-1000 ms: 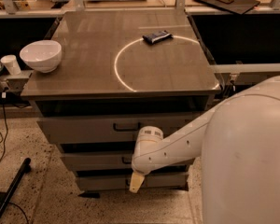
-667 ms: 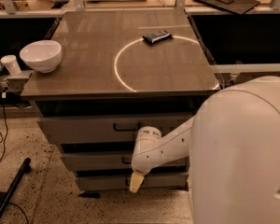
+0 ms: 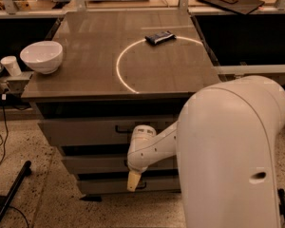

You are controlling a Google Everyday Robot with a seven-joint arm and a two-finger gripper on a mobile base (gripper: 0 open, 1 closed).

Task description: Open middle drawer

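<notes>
The grey cabinet has three drawer fronts under its brown top. The middle drawer (image 3: 90, 164) is a low, wide grey front and looks closed; its handle is hidden behind my arm. My gripper (image 3: 133, 180) points down in front of the cabinet, its tan tip hanging in front of the bottom drawer (image 3: 104, 185). The white wrist above it covers the middle of the middle drawer's front. The top drawer (image 3: 85, 129) shows part of a black handle.
On the cabinet top (image 3: 85, 80) stand a white bowl (image 3: 42, 56) at the left and a small black object (image 3: 159, 37) at the back on a white ring. A white cup (image 3: 11, 65) sits on a ledge at left. My large white arm body (image 3: 228, 151) fills the right. A black bar (image 3: 9, 194) lies on the floor at left.
The big white arm body has swung left and fills more of the view. The wrist and gripper have shifted slightly left and down. The drawers have not moved.
</notes>
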